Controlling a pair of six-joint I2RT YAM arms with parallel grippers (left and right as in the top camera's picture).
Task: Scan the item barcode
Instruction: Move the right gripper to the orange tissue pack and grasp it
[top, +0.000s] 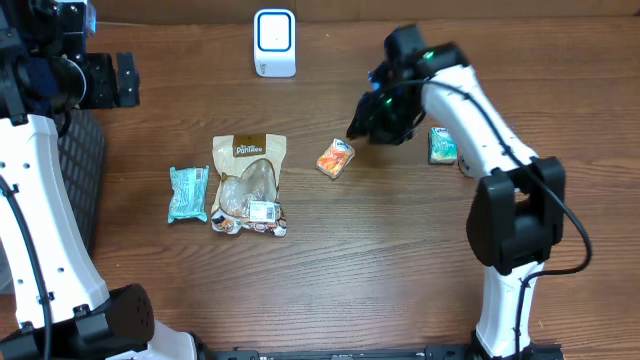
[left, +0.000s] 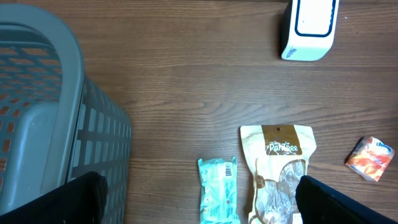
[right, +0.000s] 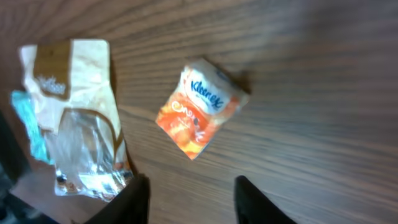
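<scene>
A white barcode scanner stands at the back of the table. An orange Kleenex tissue pack lies mid-table, also seen in the right wrist view. My right gripper hovers just above and to the right of it. In its own view the right gripper is open, with only bare wood between the fingers. My left gripper is raised at the far left, wide open, holding nothing.
A tan snack pouch and a teal packet lie left of centre. A green packet sits behind the right arm. A grey basket stands at the table's left edge.
</scene>
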